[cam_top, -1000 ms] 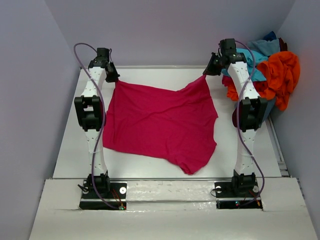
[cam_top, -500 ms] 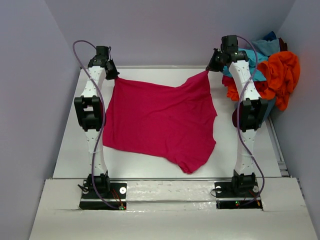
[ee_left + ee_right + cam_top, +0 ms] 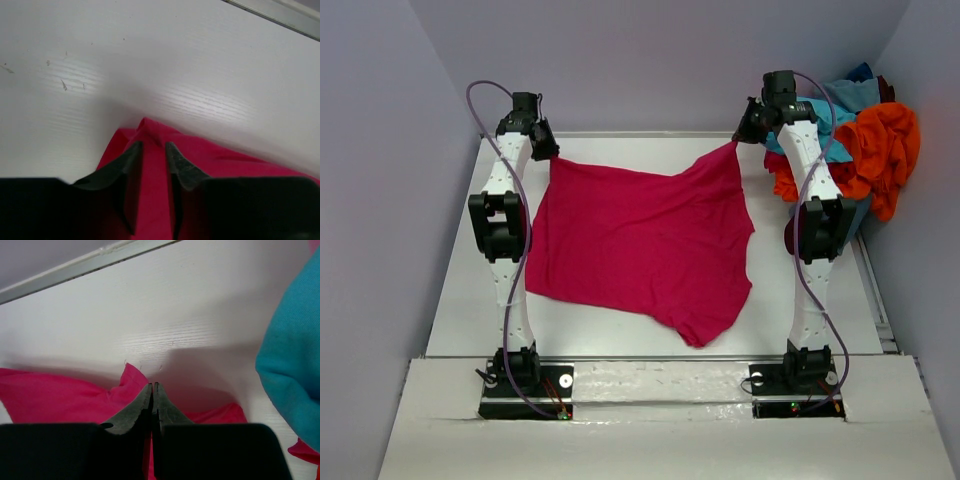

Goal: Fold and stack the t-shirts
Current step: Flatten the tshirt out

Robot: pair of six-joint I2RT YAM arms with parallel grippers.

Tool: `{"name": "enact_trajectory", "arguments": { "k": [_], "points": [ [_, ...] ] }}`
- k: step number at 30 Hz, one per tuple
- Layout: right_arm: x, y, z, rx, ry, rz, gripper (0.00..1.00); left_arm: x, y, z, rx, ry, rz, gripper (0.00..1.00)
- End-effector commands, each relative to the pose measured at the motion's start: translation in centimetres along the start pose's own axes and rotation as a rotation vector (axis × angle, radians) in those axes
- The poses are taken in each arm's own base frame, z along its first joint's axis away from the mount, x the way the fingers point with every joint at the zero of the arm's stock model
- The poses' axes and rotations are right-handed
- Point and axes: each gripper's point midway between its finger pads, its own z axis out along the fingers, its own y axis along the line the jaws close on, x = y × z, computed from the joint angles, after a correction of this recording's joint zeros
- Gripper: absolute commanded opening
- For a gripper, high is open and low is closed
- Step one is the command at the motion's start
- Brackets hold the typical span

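Observation:
A crimson-magenta t-shirt [image 3: 640,240] lies spread on the white table [image 3: 460,300], with its two far corners held up. My left gripper [image 3: 546,150] holds the far left corner; in the left wrist view [image 3: 152,145] the cloth [image 3: 150,200] fills the narrow gap between the fingers. My right gripper [image 3: 745,130] is shut on the far right corner and lifts it into a peak. In the right wrist view [image 3: 152,385] the fingers press together with crimson cloth [image 3: 60,395] on both sides.
A pile of other shirts sits at the table's far right corner: orange [image 3: 885,150], turquoise [image 3: 830,115] and dark blue [image 3: 860,72]. The turquoise one [image 3: 295,365] lies close to the right of my right gripper. Purple walls close in on both sides.
My right gripper has moved slightly back and to the right, pulling the shirt's far right corner up into a tighter peak. The left gripper has also moved slightly back.

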Motion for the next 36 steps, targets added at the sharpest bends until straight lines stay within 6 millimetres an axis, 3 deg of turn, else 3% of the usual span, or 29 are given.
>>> {"name": "enact_trajectory", "arguments": {
  "k": [1,4,8,10,12,14,21,28,30,32,36],
  "points": [
    [-2.3,0.8,-2.7,-0.015,-0.073,-0.015,0.07,-1.7,-0.9,-1.0,0.021,-0.051,0.015,0.43],
    [-2.2,0.7,-2.7,-0.013,-0.071,-0.016,0.07,-1.4,-0.2,-1.4,-0.016,-0.049,0.010,0.53],
    [-2.2,0.8,-2.5,-0.021,-0.069,-0.012,0.07,-1.2,0.1,-3.1,-0.040,-0.049,-0.017,0.55],
    [-1.9,0.7,-2.2,-0.020,-0.059,-0.007,0.07,0.4,0.7,-3.5,-0.064,-0.012,-0.033,0.55],
    [-1.9,0.9,-2.0,-0.028,-0.062,-0.001,0.07,0.5,1.1,-5.8,-0.084,-0.022,-0.033,0.55],
    [-1.8,0.9,-1.8,-0.032,-0.058,0.001,0.07,1.3,1.3,-6.9,-0.090,-0.012,-0.048,0.55],
    [-1.7,1.3,-1.4,-0.058,-0.052,0.011,0.07,5.4,1.0,-12.5,-0.107,-0.003,-0.085,0.54],
    [-0.6,0.8,-0.2,-0.048,-0.014,0.025,0.07,9.9,1.5,-14.7,-0.105,0.069,-0.133,0.54],
    [-0.1,0.7,0.3,-0.053,0.005,0.032,0.08,12.1,1.0,-15.4,-0.048,0.106,-0.161,0.54],
    [0.6,0.5,0.9,-0.053,0.027,0.042,0.21,14.1,1.1,-16.2,-0.029,0.139,-0.176,0.54],
    [1.9,-0.3,1.8,-0.032,0.070,0.048,0.57,15.5,1.6,-18.0,-0.023,0.125,-0.183,0.54]
  ]
}}
